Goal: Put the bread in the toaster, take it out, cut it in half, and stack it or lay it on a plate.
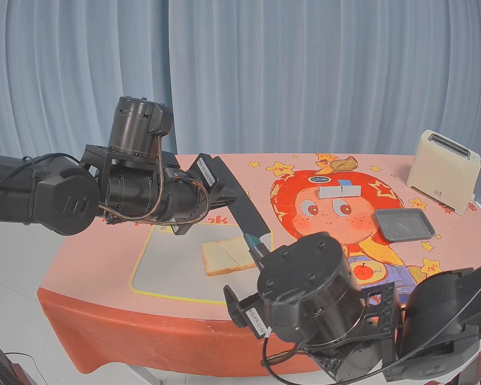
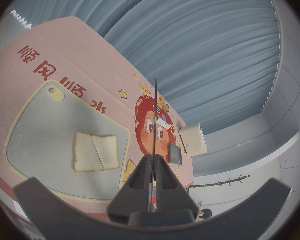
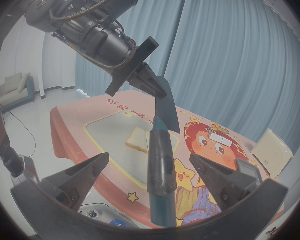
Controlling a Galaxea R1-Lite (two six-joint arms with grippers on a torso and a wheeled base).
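In the head view's lower centre, the bread (image 1: 229, 256) lay halved on the cutting board (image 1: 165, 274). It looked light, soft and crumbly, so was probably best pinched gently at the crust. The left gripper (image 1: 231, 194) was clamped on the knife (image 1: 251, 215) blade, and the right gripper (image 3: 148, 156) stood apart around the handle.

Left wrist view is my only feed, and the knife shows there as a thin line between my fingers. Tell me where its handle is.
Observer: The knife handle sits between the right gripper's open fingers, which stand apart from it on both sides.
Operator: Describe the blade from the side.
Observer: The blade is broad and dark. The left gripper pinches its far end, and it slopes down toward the handle.
Operator: Check the toaster's top.
Observer: The toaster has its slot facing up, and nothing sticks out of it.
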